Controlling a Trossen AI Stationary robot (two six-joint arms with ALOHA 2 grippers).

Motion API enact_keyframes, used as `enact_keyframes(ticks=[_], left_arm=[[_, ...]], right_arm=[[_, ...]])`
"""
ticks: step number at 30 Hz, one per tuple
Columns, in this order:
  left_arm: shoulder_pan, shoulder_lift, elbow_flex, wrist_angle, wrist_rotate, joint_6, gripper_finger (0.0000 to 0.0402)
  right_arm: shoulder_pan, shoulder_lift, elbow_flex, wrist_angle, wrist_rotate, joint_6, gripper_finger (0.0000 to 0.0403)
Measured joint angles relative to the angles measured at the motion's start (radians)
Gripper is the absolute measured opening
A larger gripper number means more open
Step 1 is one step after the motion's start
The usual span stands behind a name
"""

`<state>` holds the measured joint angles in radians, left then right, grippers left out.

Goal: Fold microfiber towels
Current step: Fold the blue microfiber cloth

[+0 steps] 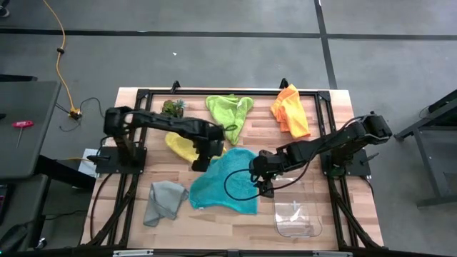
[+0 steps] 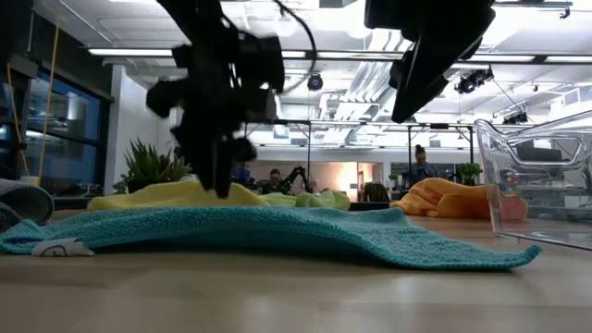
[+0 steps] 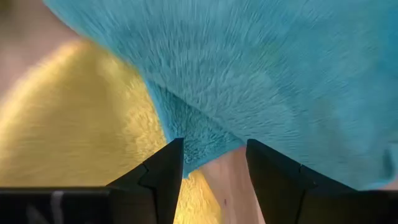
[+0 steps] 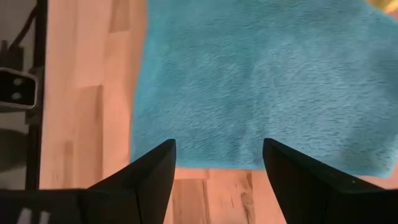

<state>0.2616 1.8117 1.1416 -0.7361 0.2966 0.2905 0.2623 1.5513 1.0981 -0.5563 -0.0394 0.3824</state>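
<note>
The teal towel [image 1: 225,182] lies spread flat on the wooden table [image 1: 335,107], mid-table. My left gripper [image 1: 203,160] stands open just over the towel's far left corner [image 3: 199,146]. Its fingers point down on either side of that corner, next to the yellow towel [image 1: 182,146]. In the low view my left gripper [image 2: 222,185] hovers close above the cloth. My right gripper [image 1: 265,187] is open above the teal towel's right edge [image 4: 205,163], higher up and clear of it. The lime green towel [image 1: 228,111], the orange towel [image 1: 290,111] and the grey towel [image 1: 164,201] lie crumpled on the table.
A clear plastic bin [image 1: 298,214] stands at the near right, close to my right gripper. A small green plant-like clump [image 1: 173,107] sits at the far left. A black frame [image 1: 214,93] runs along the table's edges. Bare wood shows along the near edge.
</note>
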Motion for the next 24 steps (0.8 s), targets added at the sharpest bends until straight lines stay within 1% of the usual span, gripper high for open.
enact_keyframes(ticks=[2, 5, 9, 12, 14, 16, 19, 22, 24], left_arm=[[0.011, 0.029, 0.0, 0.002, -0.001, -0.007, 0.0153], [0.036, 0.033, 0.0, 0.018, -0.004, -0.051, 0.0139], [0.062, -0.025, -0.014, 0.069, -0.027, -0.076, 0.0121], [0.074, -0.088, -0.09, 0.134, -0.034, -0.111, 0.0112], [0.068, -0.121, -0.162, 0.207, -0.021, -0.146, 0.011], [0.054, -0.164, -0.23, 0.247, -0.011, -0.17, 0.0111], [0.032, -0.203, -0.301, 0.332, -0.035, -0.176, 0.0115], [0.015, -0.213, -0.321, 0.414, -0.046, -0.162, 0.012], [0.002, -0.21, -0.325, 0.411, -0.043, -0.159, 0.0126]], right_arm=[[0.0, 0.0, 0.0, 0.0, 0.018, 0.01, 0.0234], [0.0, 0.0, 0.0, 0.0, 0.033, 0.01, 0.0234], [0.0, 0.0, 0.0, 0.002, 0.049, 0.01, 0.0234], [0.0, 0.0, 0.0, 0.003, 0.05, 0.01, 0.0234], [0.0, 0.0, 0.0, 0.002, 0.051, 0.011, 0.0234], [0.0, 0.0, 0.0, 0.004, 0.051, 0.01, 0.0234], [0.0, 0.0, 0.0, 0.008, 0.066, 0.011, 0.0234], [0.0, 0.0, 0.0, 0.012, 0.069, 0.011, 0.0234], [0.0, 0.0, 0.0, 0.018, 0.07, 0.013, 0.0234]])
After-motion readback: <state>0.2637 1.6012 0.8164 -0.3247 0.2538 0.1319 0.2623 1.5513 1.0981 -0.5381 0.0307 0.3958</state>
